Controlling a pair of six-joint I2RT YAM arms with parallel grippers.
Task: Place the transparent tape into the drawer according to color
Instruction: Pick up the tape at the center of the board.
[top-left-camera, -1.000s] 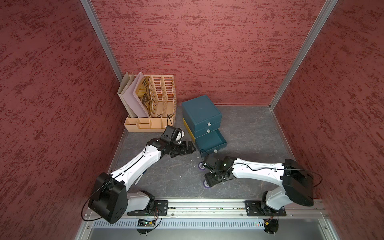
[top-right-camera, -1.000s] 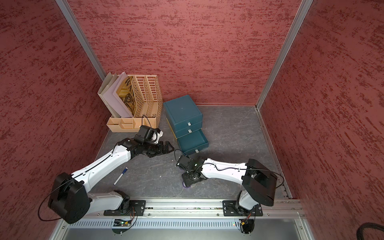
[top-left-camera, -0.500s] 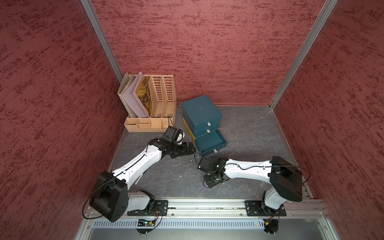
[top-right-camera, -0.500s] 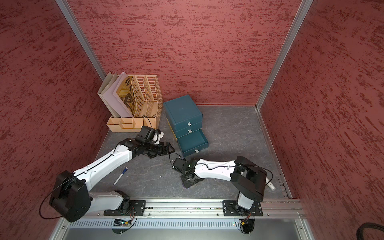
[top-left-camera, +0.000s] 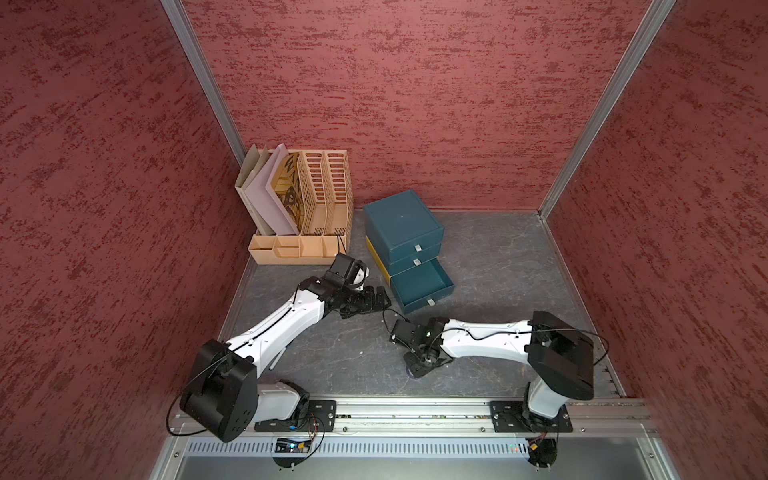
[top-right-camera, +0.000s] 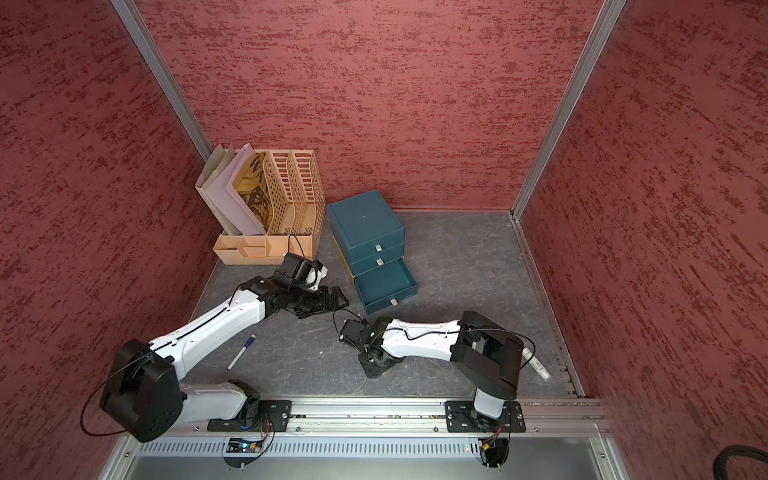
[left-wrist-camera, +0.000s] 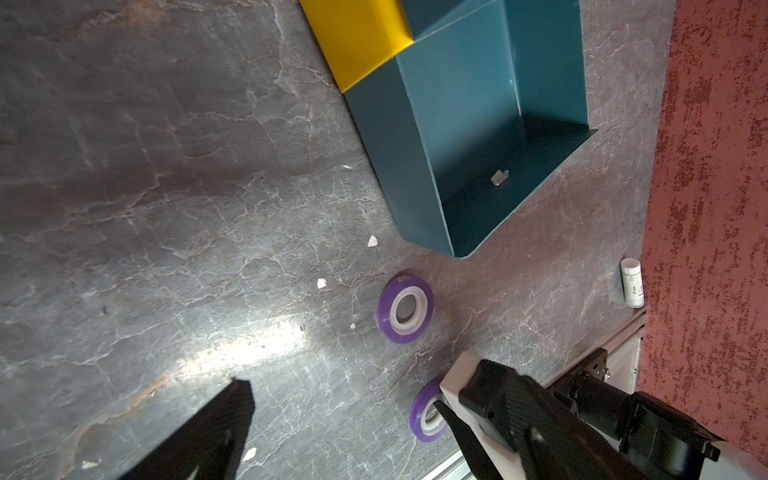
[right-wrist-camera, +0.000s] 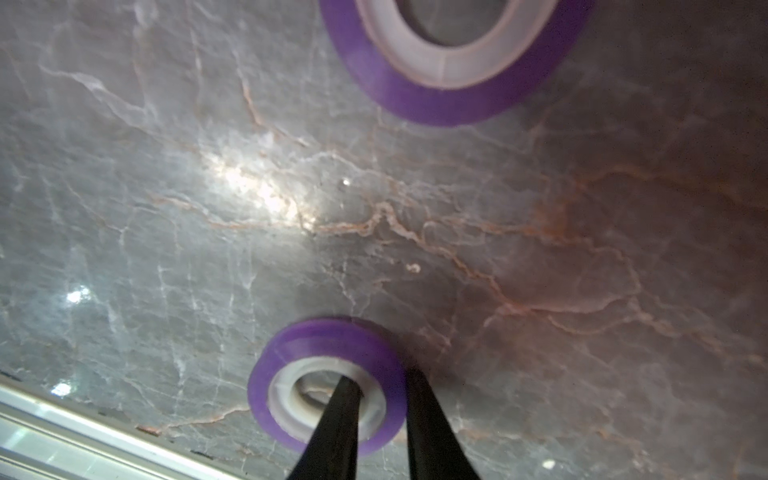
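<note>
**Q:** Top views, both. Where am I?

**A:** My right gripper (top-left-camera: 417, 368) is low over the floor near the front rail (top-left-camera: 415, 409), well apart from the open drawer (top-left-camera: 428, 301). That is the lowest drawer of the blue chest (top-left-camera: 401, 220). My left gripper (top-left-camera: 374, 301) hangs just beside the drawer's side.

**Q:** Left wrist view?

**A:** My left jaws are spread wide, with nothing between them. Two purple rolls lie flat on the floor. The free roll (left-wrist-camera: 386, 311) sits near the drawer's corner. The near roll (left-wrist-camera: 417, 415) is under my right gripper. The drawer is bare inside.

**Q:** Right wrist view?

**A:** One of my right fingers (right-wrist-camera: 340, 415) is down in the near roll's core and the other is outside. They look pinched on its wall. The roll looks to be resting on the floor.

**Q:** Step in hand?

**A:** Pick-up, I judge, with nothing stowed in this drawer yet.

**Q:** Next move?

**A:** Lift straight up, carry it over the drawer's front wall and let go inside. A pinch on one wall may let the roll swing.

**Q:** Room?

**A:** The floor between is open apart from the free roll. The rail runs close beside the roll. My left gripper crowds the drawer's side.
</note>
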